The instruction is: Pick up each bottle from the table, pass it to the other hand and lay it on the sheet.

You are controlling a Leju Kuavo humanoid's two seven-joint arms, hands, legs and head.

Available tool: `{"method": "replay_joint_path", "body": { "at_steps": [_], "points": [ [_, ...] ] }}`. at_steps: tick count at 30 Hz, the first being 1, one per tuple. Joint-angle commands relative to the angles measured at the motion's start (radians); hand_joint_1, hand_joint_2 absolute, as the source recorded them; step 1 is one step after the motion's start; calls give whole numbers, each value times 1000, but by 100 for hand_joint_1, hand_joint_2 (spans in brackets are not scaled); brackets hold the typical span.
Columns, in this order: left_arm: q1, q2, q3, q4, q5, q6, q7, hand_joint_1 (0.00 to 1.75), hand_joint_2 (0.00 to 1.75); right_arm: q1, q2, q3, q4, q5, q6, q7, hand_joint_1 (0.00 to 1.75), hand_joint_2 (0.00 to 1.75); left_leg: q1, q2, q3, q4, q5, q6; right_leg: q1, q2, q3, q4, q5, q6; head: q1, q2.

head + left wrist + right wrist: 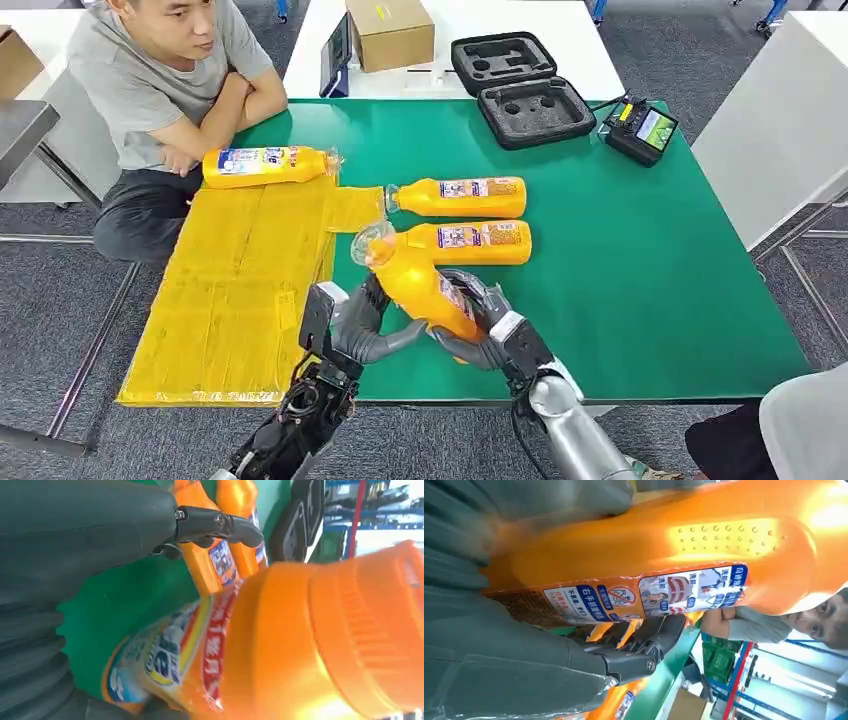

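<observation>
Head view shows our right robot hand (480, 325) gripping the raised bottle (420, 285), left robot hand (365, 325) cupping beside it; we judge its rigid, slick plastic best gripped mid-body.

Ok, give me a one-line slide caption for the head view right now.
Both hands, right hand and left hand, hold an orange bottle above the green table beside the yellow sheet.

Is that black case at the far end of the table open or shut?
Open. The black case lies with both halves spread flat on the table, its grey foam cut-outs facing up with nothing seen in them.
</observation>
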Motion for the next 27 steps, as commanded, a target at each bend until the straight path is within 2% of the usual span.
{"method": "replay_joint_path", "body": {
  "at_steps": [1, 7, 13, 15, 22, 27],
  "points": [
    [23, 38, -35, -43, 4, -42, 28, 0, 175, -46, 8, 12, 65, -13, -13, 2, 175, 175, 0, 2, 4, -1, -2, -1, 0, 3, 3, -1, -1, -1, 0, 0],
    [50, 48, -69, -72, -16, -48, 34, 0, 175, -46, 6, 1, 68, -32, -3, 2, 175, 175, 0, 1, 3, 0, -1, -1, 0, 2, 2, -1, -1, -1, 0, 0],
    [36, 31, -57, -72, -33, 7, 12, 0, 175, -44, 27, -9, 74, -59, 20, 2, 175, 175, 0, 1, 2, 0, -1, -1, 0, 2, 2, 0, -1, -1, 0, 0],
    [27, 9, -42, -57, -45, 73, -10, 0, 175, -41, 55, -13, 78, -68, 22, 2, 175, 175, 1, 1, 4, 0, -2, -2, 1, 3, 3, 0, -1, -2, 0, 0],
    [27, 9, -42, -57, -45, 73, -10, 0, 175, -41, 55, -13, 78, -68, 22, 2, 175, 175, 1, 0, 4, 0, -2, -2, 0, 2, 4, 0, -2, -2, 0, 0],
    [3, -16, -32, -29, -42, 119, -22, 0, 175, -32, 93, -4, 86, -63, 30, 2, 175, 175, 1, 0, 3, 0, -1, -1, 1, 1, 2, 0, -1, -1, 0, 0]
  ]
}}
